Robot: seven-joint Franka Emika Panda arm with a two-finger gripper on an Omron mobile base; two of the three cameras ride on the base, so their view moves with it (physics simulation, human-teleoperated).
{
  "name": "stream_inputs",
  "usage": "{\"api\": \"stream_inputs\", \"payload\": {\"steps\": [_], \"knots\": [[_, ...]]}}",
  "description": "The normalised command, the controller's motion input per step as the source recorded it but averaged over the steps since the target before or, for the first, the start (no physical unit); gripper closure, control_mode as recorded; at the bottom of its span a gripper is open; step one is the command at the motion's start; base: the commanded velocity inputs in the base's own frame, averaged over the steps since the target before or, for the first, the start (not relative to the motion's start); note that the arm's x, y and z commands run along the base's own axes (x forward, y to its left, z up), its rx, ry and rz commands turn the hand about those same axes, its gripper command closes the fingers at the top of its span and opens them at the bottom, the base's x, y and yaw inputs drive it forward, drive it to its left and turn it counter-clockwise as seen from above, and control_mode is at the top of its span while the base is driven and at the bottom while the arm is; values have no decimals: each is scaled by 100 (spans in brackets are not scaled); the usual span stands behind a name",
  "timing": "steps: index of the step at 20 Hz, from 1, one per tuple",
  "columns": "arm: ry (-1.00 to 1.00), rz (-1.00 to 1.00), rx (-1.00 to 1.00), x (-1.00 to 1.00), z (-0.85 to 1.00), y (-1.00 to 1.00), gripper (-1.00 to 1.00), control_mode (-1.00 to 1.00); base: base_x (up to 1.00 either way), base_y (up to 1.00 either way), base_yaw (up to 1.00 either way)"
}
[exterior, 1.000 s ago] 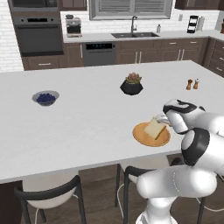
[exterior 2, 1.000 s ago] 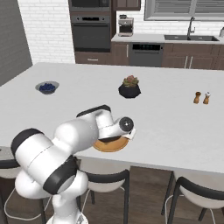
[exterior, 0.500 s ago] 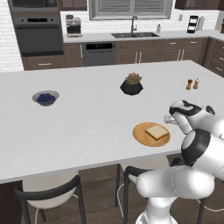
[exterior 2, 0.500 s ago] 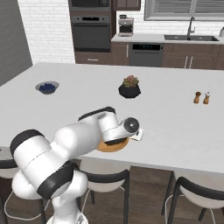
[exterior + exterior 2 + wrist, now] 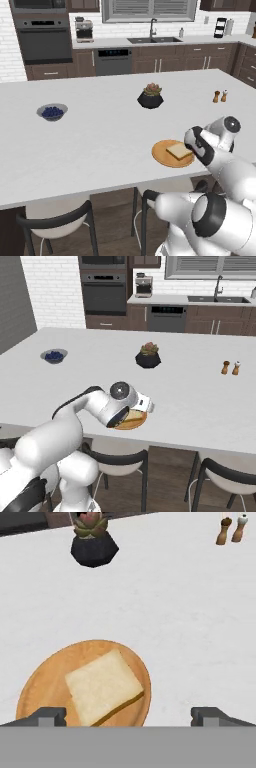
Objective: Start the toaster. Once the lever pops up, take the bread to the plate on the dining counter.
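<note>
While the bread lies flat, this is how things sit:
Bread [image 5: 103, 687]: on the plate [image 5: 45, 677], toward the plate's 4 o'clock side in the hand view.
Plate: on the white worktop [image 5: 100, 140], near its front edge.
Hand [image 5: 128, 714]: wide open, holding nothing, just above the plate.
Plant pot [image 5: 93, 542]: at 12 o'clock from the plate.
Shakers [image 5: 231, 529]: at 2 o'clock, close together.

I find nothing I can read here — no words, brand marks, numbers or signs in any view, at the upper edge of the frame or elsewhere — every surface I see is plain and unmarked.
</note>
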Motion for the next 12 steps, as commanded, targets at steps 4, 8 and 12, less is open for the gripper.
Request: {"api": "stream_inputs", "payload": {"steps": [4, 8, 12], "knots": [[9, -7, -14, -28, 73, 16, -100, -100, 0, 0, 0], [3, -2, -11, -15, 76, 1, -100, -100, 0, 0, 0], [1, 0, -6, -32, 62, 0, -100, -100, 0, 0, 0]]}}
